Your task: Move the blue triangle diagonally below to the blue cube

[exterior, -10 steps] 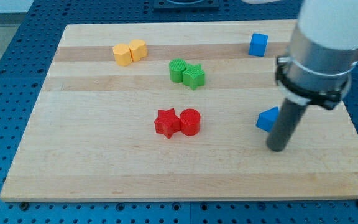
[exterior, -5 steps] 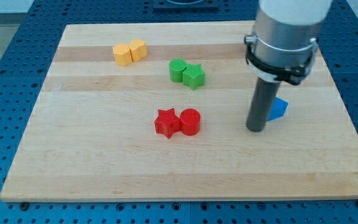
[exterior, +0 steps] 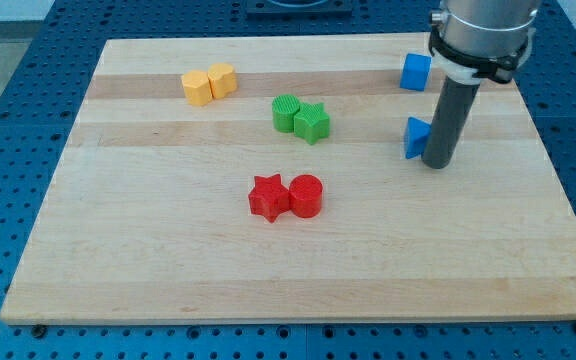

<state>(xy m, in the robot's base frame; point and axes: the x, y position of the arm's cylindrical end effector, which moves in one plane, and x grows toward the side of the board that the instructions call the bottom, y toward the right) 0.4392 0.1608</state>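
Observation:
The blue triangle lies on the wooden board at the view's right, partly hidden by my rod. The blue cube sits above it, near the board's top edge, with a gap between them. My tip rests on the board right against the triangle's right side, slightly lower than the triangle. The rod stands upright and covers the triangle's right part.
Two yellow blocks touch each other at the top left. A green cylinder and a green star sit together at top middle. A red star and a red cylinder sit together at centre.
The blue triangle has moved up the view, from the lower right towards the blue cube. My tip moved up with it, from the triangle's left side to its right side.

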